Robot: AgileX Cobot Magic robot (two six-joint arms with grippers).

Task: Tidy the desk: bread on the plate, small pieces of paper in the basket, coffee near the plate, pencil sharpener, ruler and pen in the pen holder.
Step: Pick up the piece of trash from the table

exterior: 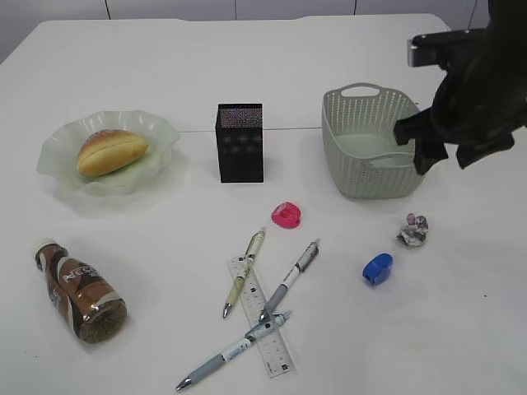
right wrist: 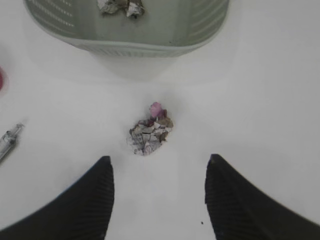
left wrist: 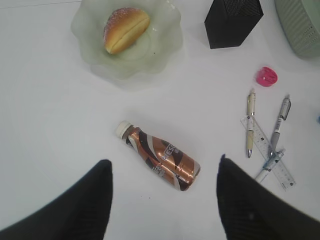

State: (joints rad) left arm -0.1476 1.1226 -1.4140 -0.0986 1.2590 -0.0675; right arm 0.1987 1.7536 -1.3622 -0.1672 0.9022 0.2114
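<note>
The bread [exterior: 111, 151] lies on the plate [exterior: 160, 132] at the left. The coffee [exterior: 81, 290] lies on its side near the front left, and my open left gripper [left wrist: 164, 160] hovers above it, empty. A crumpled piece of paper [right wrist: 150, 134] sits in front of the basket [exterior: 370, 177], just ahead of my open, empty right gripper [right wrist: 159, 156]. More paper [right wrist: 120, 6] lies inside the basket. The ruler [exterior: 265, 321] and three pens [exterior: 290, 280] lie crossed in front of the pen holder [exterior: 240, 141]. A pink pencil sharpener [exterior: 286, 216] and a blue one [exterior: 377, 268] rest nearby.
The right arm [exterior: 482, 90] hangs over the basket's right side. The left arm is out of the exterior view. White desk [exterior: 461, 329] surface stretches to the front right.
</note>
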